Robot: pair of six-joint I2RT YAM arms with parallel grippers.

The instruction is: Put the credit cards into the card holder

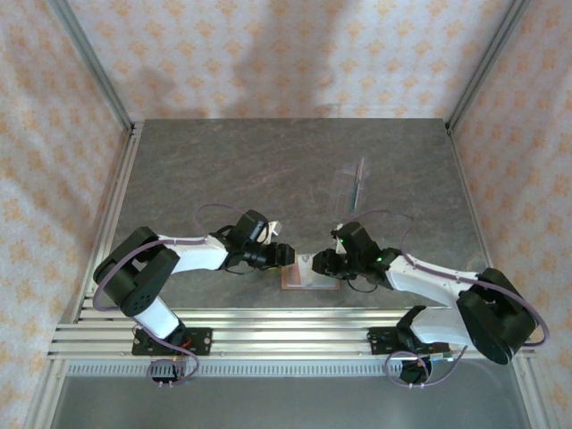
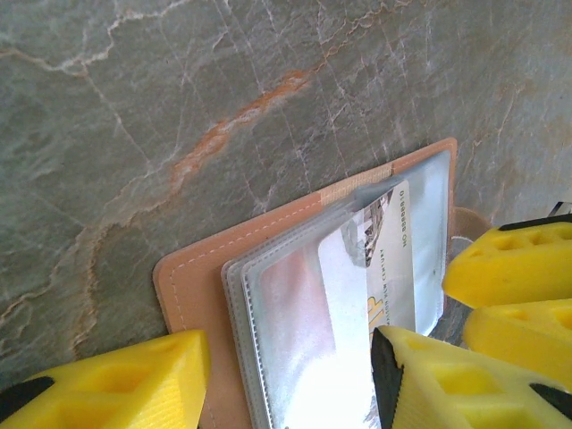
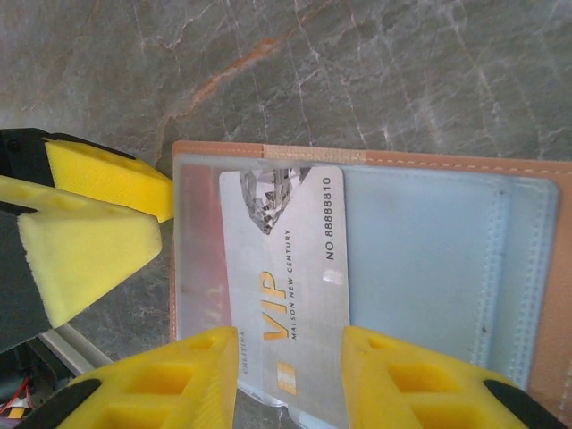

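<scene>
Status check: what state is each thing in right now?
card holder: open flat on the table.
pale VIP card: among the holder's clear sleeves, depth unclear.
left gripper: jaws apart astride the holder's end.
right gripper: jaws apart astride the card, grip unclear.

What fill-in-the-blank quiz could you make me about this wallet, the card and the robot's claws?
1. The reddish-brown leather card holder lies ___ on the grey stone-patterned table.
2. The pale rectangular card lying on it bears the big gold letters ___.
3. The right claw has fingers coloured ___.
Missing words: open; VIP; yellow.
</scene>
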